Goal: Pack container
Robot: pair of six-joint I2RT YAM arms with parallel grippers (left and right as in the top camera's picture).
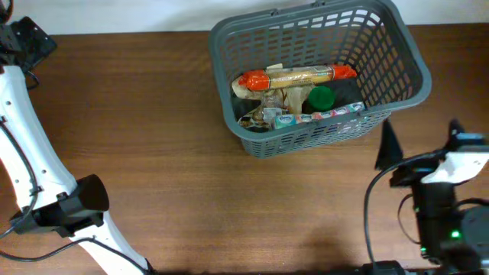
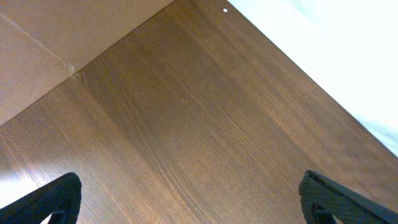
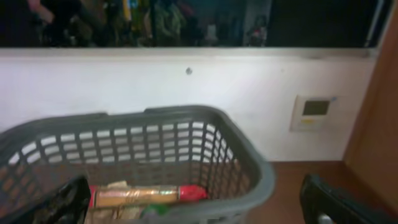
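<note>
Indoor robot test room, lab-like rather than a home. Wood-grain table (image 1: 153, 114) with a white left arm (image 1: 34, 145) and a right arm (image 1: 466, 164) at its near corners, black cable (image 1: 367, 214) looping loose. Beyond the far edge: plain white wall (image 3: 155, 81), small wall control panel (image 3: 316, 112), dark glass strip (image 3: 186, 22) above showing dim reflections.

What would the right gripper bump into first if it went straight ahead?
Probably the white wall, beyond the container; depth is hard to judge.
</note>
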